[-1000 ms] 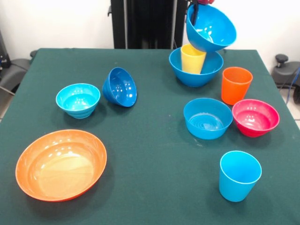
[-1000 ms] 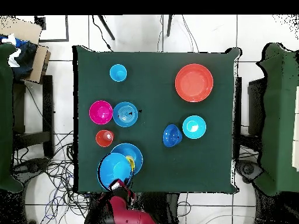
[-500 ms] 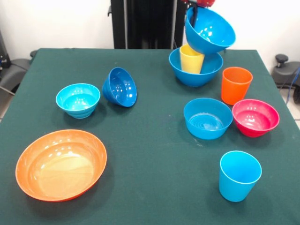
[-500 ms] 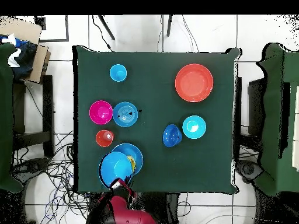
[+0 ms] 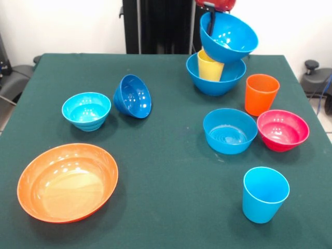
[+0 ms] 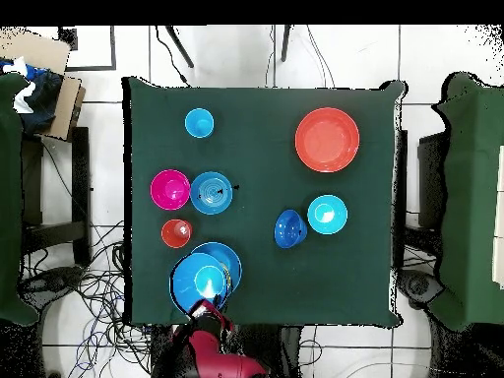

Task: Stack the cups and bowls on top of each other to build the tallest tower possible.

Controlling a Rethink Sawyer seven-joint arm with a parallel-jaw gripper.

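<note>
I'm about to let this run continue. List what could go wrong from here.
1. The end effector grips the held blue bowl by one rim, tilted; it may slip or swing on release.
2. It hangs above the yellow cup standing in the lower blue bowl; an off-centre landing could tip the cup.
3. A fall could hit the orange cup close by.

Cups: three — yellow cup (image 5: 210, 66), orange cup (image 5: 261, 94), light blue cup (image 5: 265, 193).
Bowls: seven — orange bowl (image 5: 67, 182), two large blue bowls (image 5: 217, 83) (image 5: 229, 37), medium light blue bowl (image 5: 230, 130), dark blue bowl (image 5: 133, 96), cyan bowl (image 5: 86, 111), magenta-red bowl (image 5: 282, 130).
</note>
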